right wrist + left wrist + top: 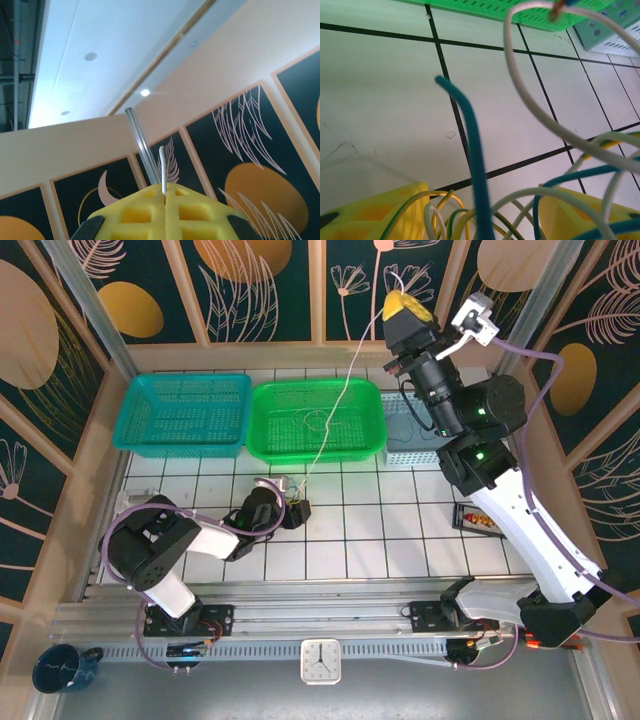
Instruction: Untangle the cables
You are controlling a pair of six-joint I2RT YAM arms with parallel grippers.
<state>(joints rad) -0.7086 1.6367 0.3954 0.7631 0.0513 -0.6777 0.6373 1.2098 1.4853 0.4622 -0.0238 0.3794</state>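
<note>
A tangle of thin cables point(470, 220), white, yellow-green and blue, lies between the yellow pads point(370, 215) of my left gripper point(480, 210). Its jaws stand apart around the loops, low over the tiled table point(400, 540). One blue cable point(472, 150) sticks up from the bundle. My left gripper point(298, 510) sits just in front of the green basket point(370, 445). A white cable point(335, 405) runs taut from the tangle, across that basket, up to my right gripper point(405, 305). The right gripper is raised high at the back, and its yellow pads point(140, 215) are shut on the white cable's end point(162, 165).
A teal basket point(185, 415) stands left of the green one, which has a pale wire loop point(315, 422) lying inside. A grey perforated tray point(410, 440) sits to the right. A dark packet point(478, 518) lies by the right arm. The cage walls are close behind.
</note>
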